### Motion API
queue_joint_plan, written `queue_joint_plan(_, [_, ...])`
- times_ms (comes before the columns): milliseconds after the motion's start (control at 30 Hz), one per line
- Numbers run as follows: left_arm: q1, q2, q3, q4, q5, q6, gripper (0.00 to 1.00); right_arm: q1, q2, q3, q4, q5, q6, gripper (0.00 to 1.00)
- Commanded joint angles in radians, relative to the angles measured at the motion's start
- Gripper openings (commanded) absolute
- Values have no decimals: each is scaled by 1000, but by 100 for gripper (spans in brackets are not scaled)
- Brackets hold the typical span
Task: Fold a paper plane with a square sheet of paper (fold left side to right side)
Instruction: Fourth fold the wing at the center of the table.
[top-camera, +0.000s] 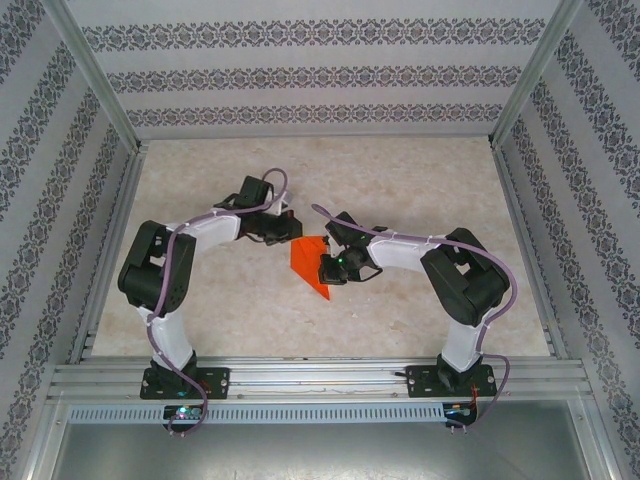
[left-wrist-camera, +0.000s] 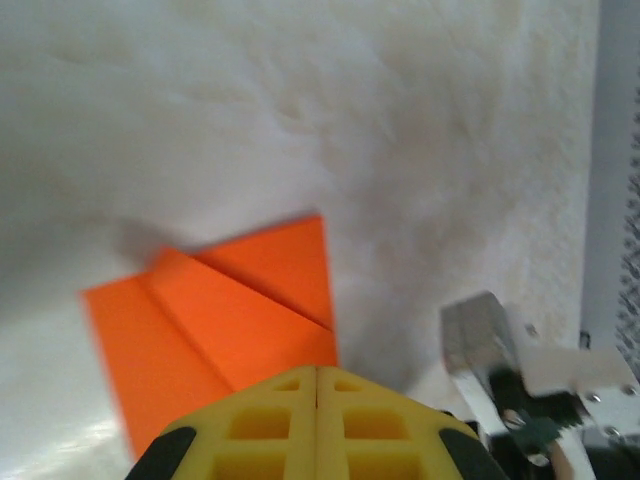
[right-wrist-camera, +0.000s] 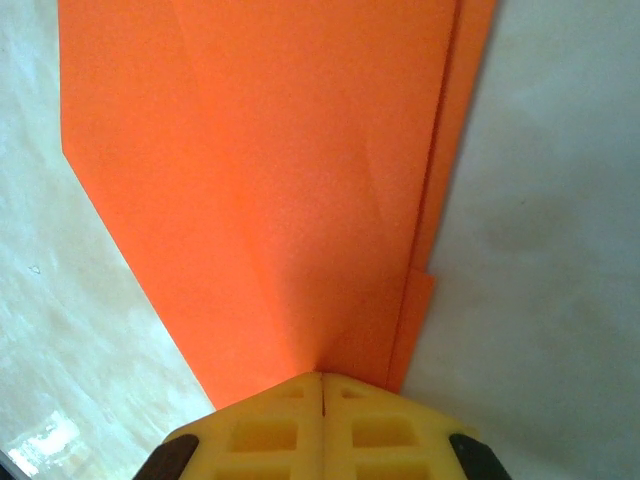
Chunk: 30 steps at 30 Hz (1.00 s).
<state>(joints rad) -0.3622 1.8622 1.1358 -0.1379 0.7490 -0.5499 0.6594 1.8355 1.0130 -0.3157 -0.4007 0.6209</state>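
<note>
Both of my arms meet over the orange paper (top-camera: 307, 264), which lies folded near the middle of the pale table (top-camera: 200, 190), between the two wrists and well away from the patterned walls (top-camera: 300, 75). From above, the sheet reads as a slanted wedge, broad at its far edge and tapering to a point on the near right.

The left pincer (left-wrist-camera: 317, 375) is closed. Its yellow fingers (left-wrist-camera: 285, 392) are pressed flat together with only a thin seam between them. The tips sit at the paper's edge, just beside a diagonal flap that lies over a lower layer. From my seat I cannot tell whether they press on the sheet or hang just above it.

The right pincer (right-wrist-camera: 322, 378) is closed as well, with the same hairline seam between its fingers. Its tips meet the paper where the sheet narrows, and two faint creases run down toward that seam. I cannot tell whether a layer is nipped between the fingers or the tips only bear down on it.

Along the paper's right edge in the right wrist view, a second layer steps out slightly and casts a soft shadow on the table.
</note>
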Motion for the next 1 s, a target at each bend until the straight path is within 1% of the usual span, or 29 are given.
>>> queue_joint_plan(0, [-32,55,11,40,49,-14,0,11,85,-50,-136,129,-19,0])
queue_joint_plan(133, [-47,120,45,24,35,-7,0,13,84,-50,-135,128,-19,0])
queue_joint_plan(333, [-49,166,48,0,-28,-3,0,13,75,-47,-129,111,-20,0])
queue_joint_plan(533, [-47,186,24,-10,-54,-10,0,9,60,-25,-82,31,-13,0])
queue_joint_plan(667, [-46,190,5,-17,-76,-9,0,-5,32,3,-23,-56,-4,0])
queue_joint_plan(800, [-46,190,-4,-10,-72,-8,0,-22,-23,27,11,-113,5,0])
queue_joint_plan(967, [-47,190,-5,-5,-67,-9,0,-52,-97,3,83,-155,25,0])
